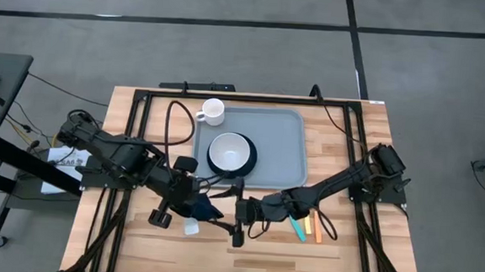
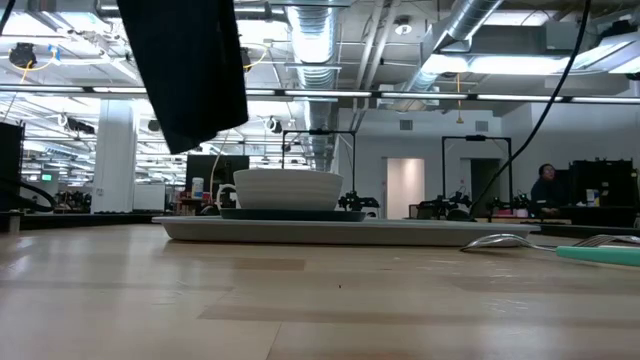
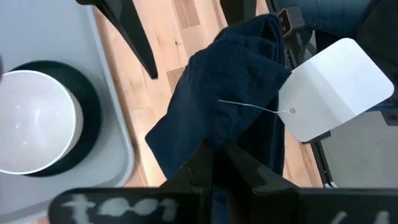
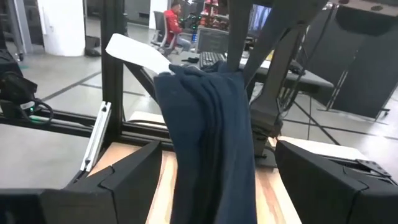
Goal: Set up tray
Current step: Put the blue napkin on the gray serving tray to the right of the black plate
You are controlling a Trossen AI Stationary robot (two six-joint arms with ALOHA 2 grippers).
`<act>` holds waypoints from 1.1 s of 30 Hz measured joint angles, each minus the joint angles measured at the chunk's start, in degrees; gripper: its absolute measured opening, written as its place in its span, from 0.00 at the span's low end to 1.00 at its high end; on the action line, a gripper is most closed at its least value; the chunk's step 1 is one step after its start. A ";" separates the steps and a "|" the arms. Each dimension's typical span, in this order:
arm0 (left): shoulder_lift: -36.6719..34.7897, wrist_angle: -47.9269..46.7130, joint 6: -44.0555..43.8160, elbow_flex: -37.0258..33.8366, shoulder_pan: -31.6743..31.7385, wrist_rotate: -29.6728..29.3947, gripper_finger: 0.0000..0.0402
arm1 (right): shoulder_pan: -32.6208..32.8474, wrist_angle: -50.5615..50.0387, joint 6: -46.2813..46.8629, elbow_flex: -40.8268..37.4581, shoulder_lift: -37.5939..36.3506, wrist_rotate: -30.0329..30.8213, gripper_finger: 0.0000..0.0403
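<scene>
Napkin held aloft between both grippers, near the tray's front edge.

Left gripper (image 3: pixel 214 158) fingers are clamped on the dark napkin (image 3: pixel 230 93); right gripper (image 4: pixel 214 180) stands spread wide around the hanging cloth. Close the right fingers squarely on it before releasing. The tray (image 1: pixel 288 147), holding plate (image 1: pixel 245 163) and bowl (image 1: pixel 228 151), lies just beyond.

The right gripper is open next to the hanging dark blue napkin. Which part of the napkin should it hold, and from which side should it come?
Probably a free edge of the napkin, away from the pinch of the left gripper. The cloth hangs in loose vertical folds above the table, and the right gripper already has an open finger on each side. Coming level from its own side and closing across the folds looks safest. Avoid the white tag.
</scene>
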 joint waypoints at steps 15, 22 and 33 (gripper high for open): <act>0.22 2.49 1.75 0.00 2.63 0.13 0.01 | -3.06 -0.16 -0.84 2.46 0.00 -0.08 0.67; 0.22 2.43 1.36 0.00 2.65 0.03 0.03 | -3.66 -5.14 0.22 3.65 0.00 -0.79 0.09; 0.22 2.95 -3.77 0.00 2.66 1.15 0.24 | -3.48 -6.97 1.59 3.67 0.00 -1.70 0.01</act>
